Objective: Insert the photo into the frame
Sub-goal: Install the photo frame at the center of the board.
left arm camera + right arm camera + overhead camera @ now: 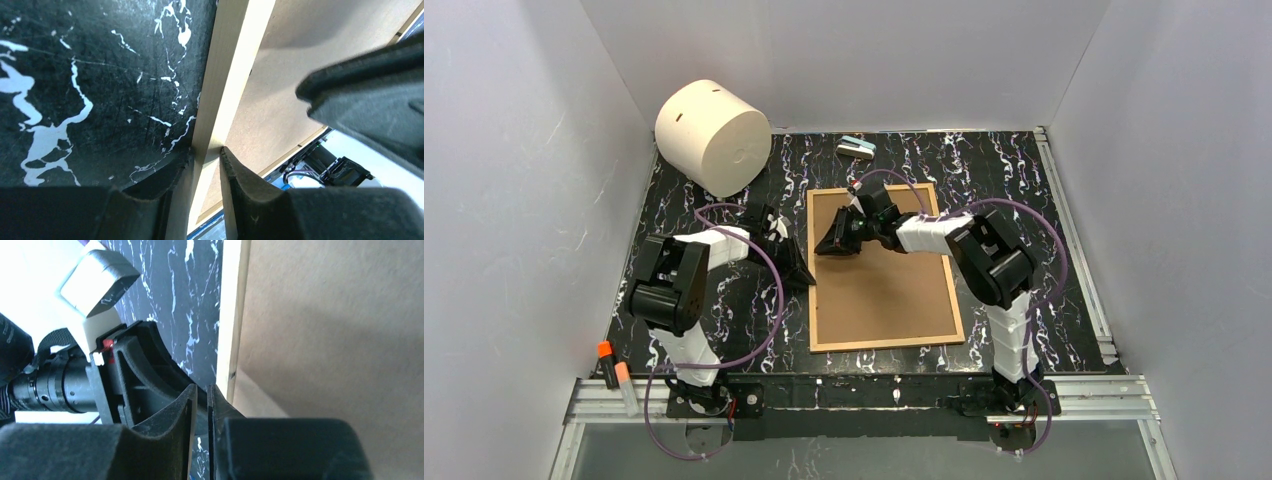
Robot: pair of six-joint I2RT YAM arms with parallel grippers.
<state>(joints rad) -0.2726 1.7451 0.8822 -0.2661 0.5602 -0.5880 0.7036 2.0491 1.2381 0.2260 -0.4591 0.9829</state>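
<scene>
Note frame (pixel 894 300) flat on black, white-veined worktop (pixel 1024 200), roughly centre, plain brown back up, thin light-wood edges all round.

Note left end effector (pixel 207 152) low at frame's left edge, about midway along it. From left wrist view: straddling the light-wood edge, one of the fingers (pixel 165 185) on the worktop side, the other on the brown-back side. Both tips against the wood, no gap showing. Log as clamped on frame's edge.

Note right end effector (pixel 202 390) further back along the same edge, nearer the far-left corner, arm reaching in across the brown back from the right. From right wrist view: fingers (pixel 170 415) drawn nearly together, only a thin dark slit between tips, nothing visible in that slit. Tips over worktop just outside the wood edge, inner tip just beside it. Cannot tell about contact. Left end effector close by in the same view, apart from the right one.

Elsewhere: large white cylinder (pixel 714 135) tipped on its side at far-left corner. Small pale-blue and grey object (pixel 856 148) beyond frame's far edge, apart from it. Two orange-capped markers (pixel 614 368) at near left, beside left arm's base.
</scene>
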